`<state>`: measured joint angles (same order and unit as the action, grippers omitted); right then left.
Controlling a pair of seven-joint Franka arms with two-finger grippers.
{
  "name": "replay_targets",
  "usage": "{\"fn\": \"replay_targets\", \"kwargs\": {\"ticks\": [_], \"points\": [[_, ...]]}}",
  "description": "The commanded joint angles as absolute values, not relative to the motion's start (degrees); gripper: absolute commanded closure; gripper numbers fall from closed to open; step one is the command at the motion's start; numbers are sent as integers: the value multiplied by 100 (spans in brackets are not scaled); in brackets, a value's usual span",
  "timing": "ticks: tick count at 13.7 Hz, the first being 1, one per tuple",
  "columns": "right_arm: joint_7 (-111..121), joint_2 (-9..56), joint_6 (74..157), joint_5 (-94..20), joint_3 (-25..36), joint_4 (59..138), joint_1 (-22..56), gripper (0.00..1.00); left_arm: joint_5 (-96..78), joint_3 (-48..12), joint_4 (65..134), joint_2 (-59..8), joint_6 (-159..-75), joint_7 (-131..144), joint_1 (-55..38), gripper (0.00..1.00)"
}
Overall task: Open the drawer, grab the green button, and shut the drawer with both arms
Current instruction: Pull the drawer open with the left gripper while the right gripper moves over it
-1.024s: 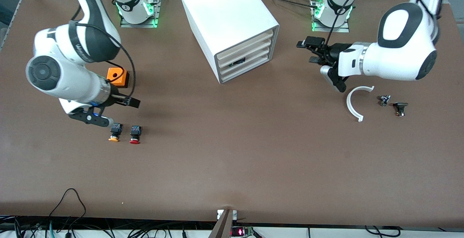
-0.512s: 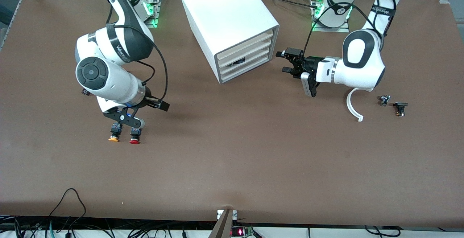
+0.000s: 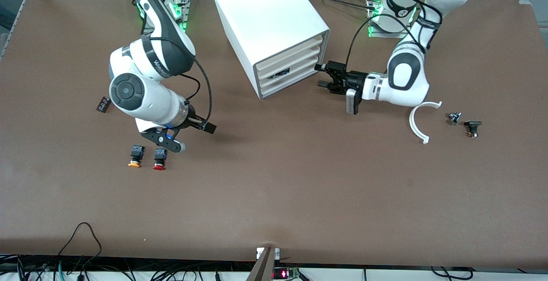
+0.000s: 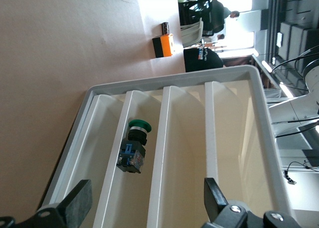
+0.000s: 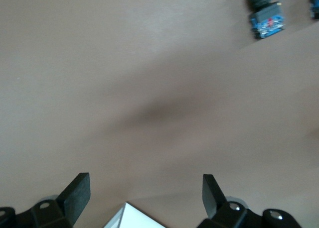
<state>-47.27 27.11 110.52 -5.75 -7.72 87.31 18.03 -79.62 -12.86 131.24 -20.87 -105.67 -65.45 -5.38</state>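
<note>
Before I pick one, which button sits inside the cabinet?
The green-capped button, lying in a cabinet drawer; the orange and red ones sit on the table.

brown table [image 3: 274,186] carrying: white four-drawer cabinet [image 3: 265,19] | orange-capped button [image 3: 135,156] lying beside red-capped button [image 3: 159,159] | small black part [image 3: 103,104] | white curved piece [image 3: 417,121] | two small dark parts [image 3: 454,118], [image 3: 472,127]

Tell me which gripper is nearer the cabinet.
Left. The left gripper sits open right beside the cabinet, at its drawer fronts. The right gripper hangs open over the table, well away, near the red-capped button.
</note>
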Motion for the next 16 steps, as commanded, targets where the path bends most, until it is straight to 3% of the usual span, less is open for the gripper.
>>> {"fn": "replay_targets", "kwargs": {"ticks": [1, 7, 11, 15, 16], "points": [[-5069, 2874, 11267, -606, -738, 8508, 2004, 0, -8551, -1310, 13219, -2478, -10661, -7320, -773, 4], [-6133, 3559, 11338, -624, -738, 7366, 2329, 0, -8665, -1310, 13184, -2943, -10661, -7619, -729, 17], [-6652, 4051, 11382, -624, -738, 6489, 2592, 0, -8955, -1362, 13192, -3330, -10661, -8094, -817, 40], [-6986, 4192, 11417, -624, -738, 6171, 2786, 0, -8991, -1520, 13262, -3392, -10652, -8104, -905, 57], [-7109, 4201, 11460, -633, -738, 6118, 2795, 0, -8991, -1555, 13271, -3393, -10652, -8104, -931, 74]]}}
